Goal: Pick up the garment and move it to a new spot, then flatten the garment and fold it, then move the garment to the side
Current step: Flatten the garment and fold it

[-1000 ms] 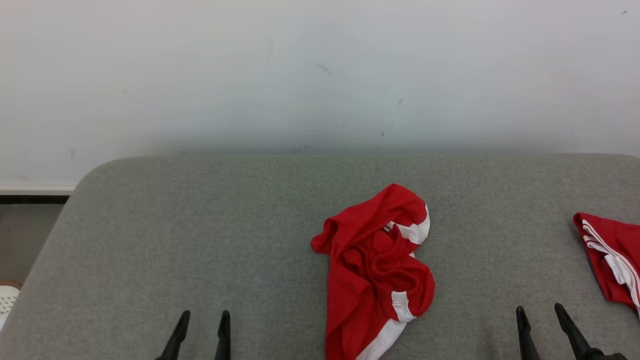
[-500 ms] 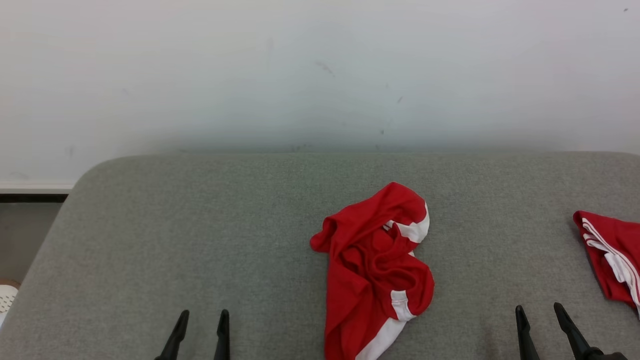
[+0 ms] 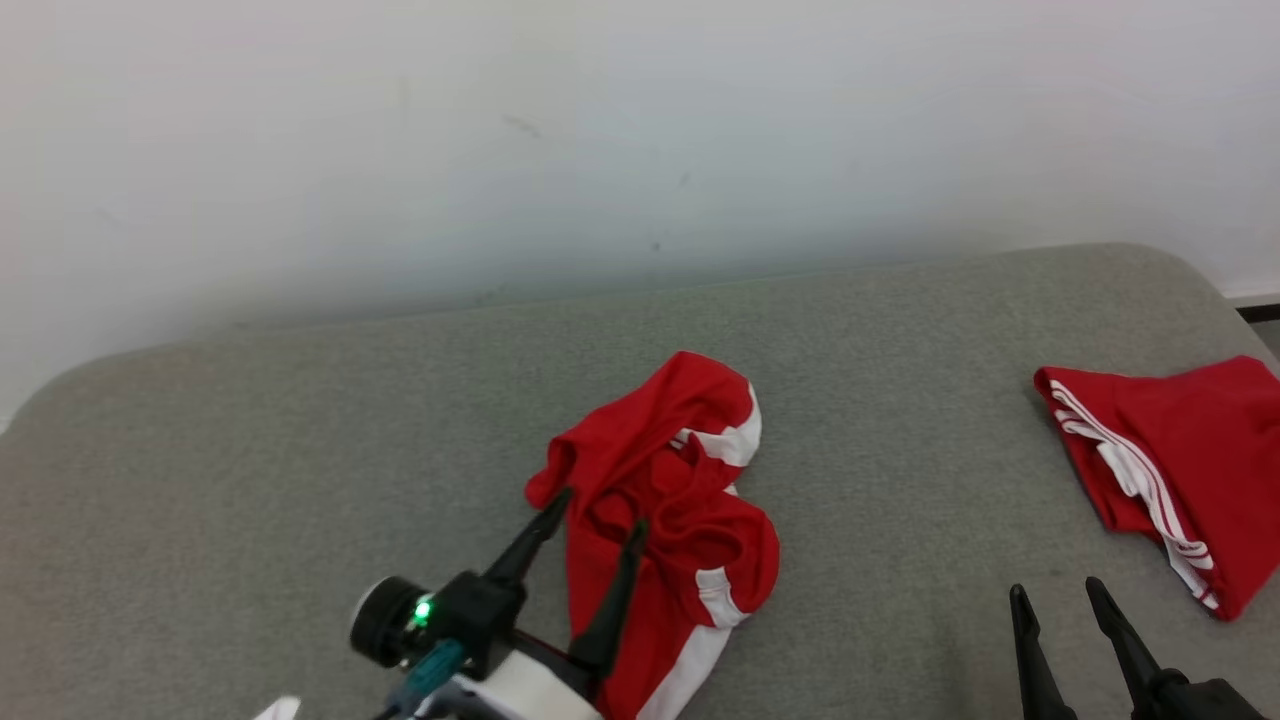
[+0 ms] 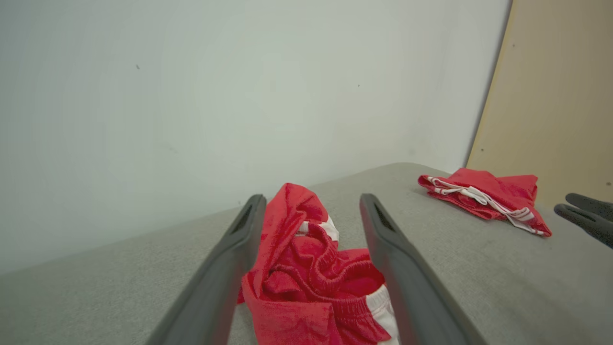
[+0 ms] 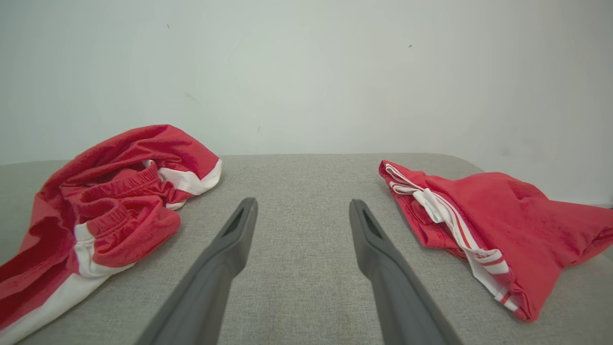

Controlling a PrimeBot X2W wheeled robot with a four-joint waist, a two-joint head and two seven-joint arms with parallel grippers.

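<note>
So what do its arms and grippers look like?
The left gripper and right gripper each have two long, dark grey fingers tapering to points, slotted near the tips. Behind the left: a black wrist with a green light, a teal fitting, a white forearm.

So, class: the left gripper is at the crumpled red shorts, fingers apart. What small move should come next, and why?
Probably ease the left gripper down and close it on the crumpled shorts. Its open jaws frame the bunched cloth, nothing is held yet, and the shorts lie in a heap on the grey cushion, waiting to be lifted.
</note>
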